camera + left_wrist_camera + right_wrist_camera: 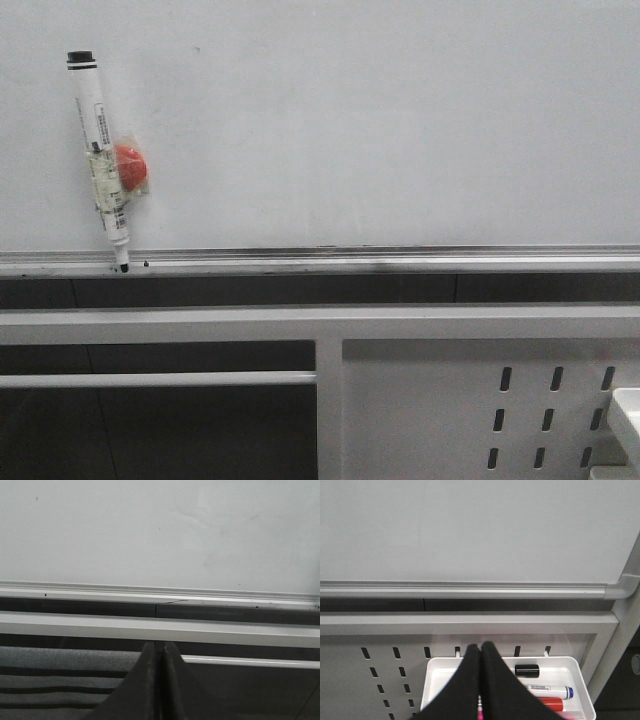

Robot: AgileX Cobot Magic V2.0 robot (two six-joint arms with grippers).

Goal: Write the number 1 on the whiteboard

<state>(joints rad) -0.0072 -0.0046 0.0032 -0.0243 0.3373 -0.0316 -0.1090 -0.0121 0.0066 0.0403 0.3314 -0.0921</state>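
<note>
Front view showed us a marker pen hanging on the bare whiteboard above its rail, while both wrist views showed our left gripper and right gripper pressed together on nothing

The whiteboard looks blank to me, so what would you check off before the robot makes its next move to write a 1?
1. Whiteboard free of writing: ok, no number 1 stroke visible.
2. Marker pen available: ok, stuck to the board beside a red magnet, tip down at the bottom rail.
3. Pen uncapped: cannot tell for certain; a dark tip shows.
4. Left end effector ready to grasp: not ok, fingers shut and empty.
5. Right end effector ready: not ok, shut, above a white tray of spare markers.
</note>
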